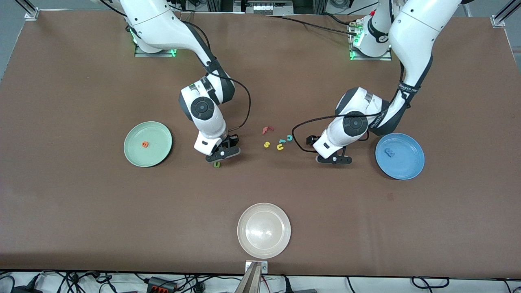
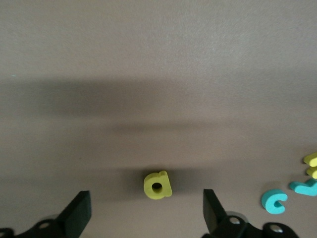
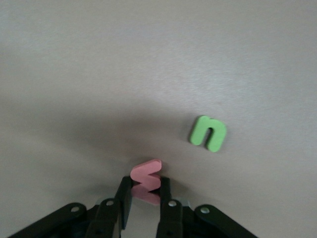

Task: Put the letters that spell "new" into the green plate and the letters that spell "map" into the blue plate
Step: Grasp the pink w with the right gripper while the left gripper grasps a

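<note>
Your right gripper [image 3: 145, 194] is clamped on the red w [image 3: 146, 181], low over the table [image 1: 81, 203] beside the green n [image 3: 208, 133]. Left gripper [image 2: 146, 215] fingers stand apart, straddling the flat yellow a [image 2: 157, 185].

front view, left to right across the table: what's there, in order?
green plate holding the orange e → right gripper shut on the red w → red f → teal c → left gripper, open above the table → blue plate
</note>
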